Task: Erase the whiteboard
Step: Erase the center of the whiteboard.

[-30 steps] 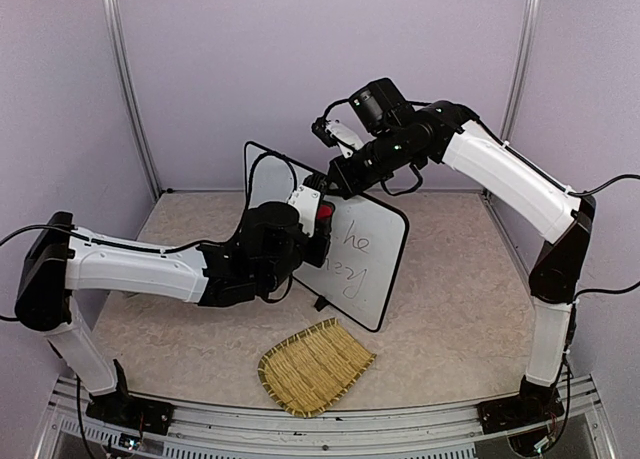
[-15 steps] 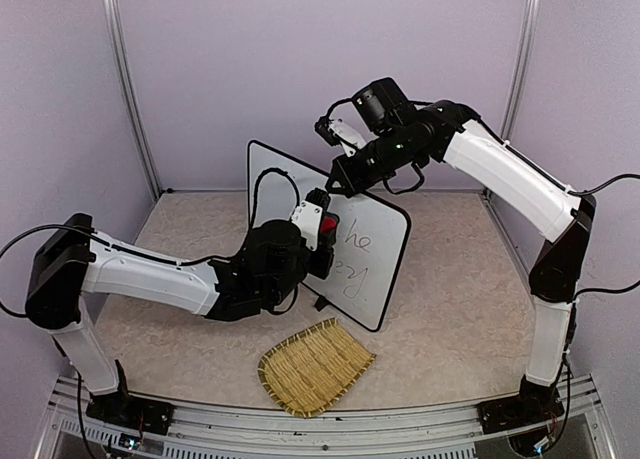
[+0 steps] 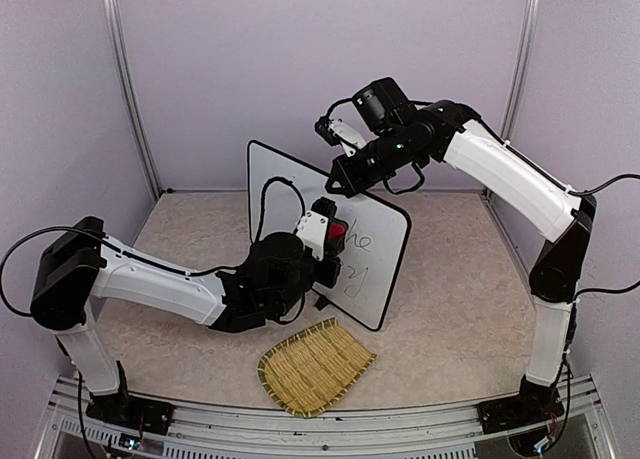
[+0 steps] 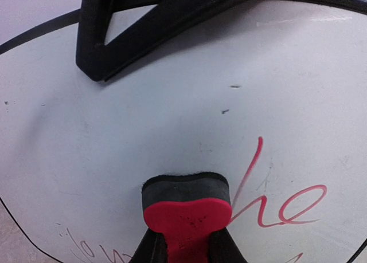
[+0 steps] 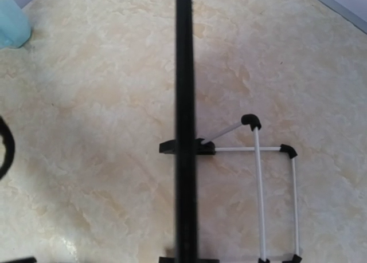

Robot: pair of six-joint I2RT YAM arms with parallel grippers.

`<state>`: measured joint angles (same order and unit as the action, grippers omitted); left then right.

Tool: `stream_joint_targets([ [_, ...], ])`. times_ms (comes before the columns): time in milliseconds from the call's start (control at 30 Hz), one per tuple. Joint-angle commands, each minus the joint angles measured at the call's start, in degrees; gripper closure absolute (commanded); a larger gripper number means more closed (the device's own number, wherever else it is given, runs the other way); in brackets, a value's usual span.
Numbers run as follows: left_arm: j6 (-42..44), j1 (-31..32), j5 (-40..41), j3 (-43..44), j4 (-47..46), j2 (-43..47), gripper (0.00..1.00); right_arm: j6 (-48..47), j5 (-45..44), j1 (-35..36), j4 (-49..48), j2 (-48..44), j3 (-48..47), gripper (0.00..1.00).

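The whiteboard (image 3: 276, 175) stands upright on the table, tilted away to the right, with pink handwriting (image 3: 360, 243) on its right half. My left gripper (image 3: 333, 241) is shut on a red and black eraser (image 3: 338, 230), whose black felt presses flat on the board. In the left wrist view the eraser (image 4: 186, 208) sits just left of the pink "he" (image 4: 284, 208), between my left gripper's (image 4: 183, 248) fingers. My right gripper (image 3: 338, 183) is shut on the board's top rim (image 5: 183, 102), seen edge-on in the right wrist view.
A woven straw mat (image 3: 315, 367) lies near the front edge, below the board. The board's black feet (image 5: 170, 147) and white wire stand (image 5: 276, 183) rest on the marbled tabletop. A pale blue object (image 5: 11, 22) sits by the table's left side.
My left gripper has slid the eraser right and slightly down across the board, toward the writing. The right arm has held the top rim still.
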<state>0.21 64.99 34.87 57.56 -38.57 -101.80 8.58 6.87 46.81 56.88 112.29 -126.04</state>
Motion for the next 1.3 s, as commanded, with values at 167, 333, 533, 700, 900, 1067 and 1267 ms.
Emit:
stream_joint_targets([
  [167, 0.52, 2.35, -6.47, 1.42, -2.72, -0.47, 0.82, 0.43, 6.05, 2.38, 1.05, -0.10, 1.06, 1.00],
  [333, 2.32, 1.65, -0.16, 1.36, -2.04, -0.19, 0.82, 0.48, 6.14, 2.47, 1.10, -0.27, 1.34, 1.00],
  [533, 0.55, -2.79, 4.25, 0.77, 1.64, 2.06, 0.83, 0.52, 5.90, 2.45, 1.08, -0.66, 1.59, 1.00],
  [700, -0.21, -6.74, 3.53, -0.30, 2.99, 4.63, 0.83, 0.58, 5.78, 2.41, 1.08, -0.66, 1.59, 1.00],
  [900, -0.16, -7.39, 0.12, 0.21, 3.46, 4.74, 0.83, 0.65, 5.92, 2.38, 1.06, -0.47, 1.51, 1.00],
  [1067, 1.20, -4.31, -2.82, 1.55, 2.16, 2.14, 0.83, 0.73, 6.09, 2.45, 1.12, -0.23, 1.49, 1.00],
  [1267, 3.88, 0.24, -1.93, 4.72, 2.54, -1.54, 0.83, 0.62, 5.96, 2.45, 1.14, -0.19, 1.39, 1.00],
])
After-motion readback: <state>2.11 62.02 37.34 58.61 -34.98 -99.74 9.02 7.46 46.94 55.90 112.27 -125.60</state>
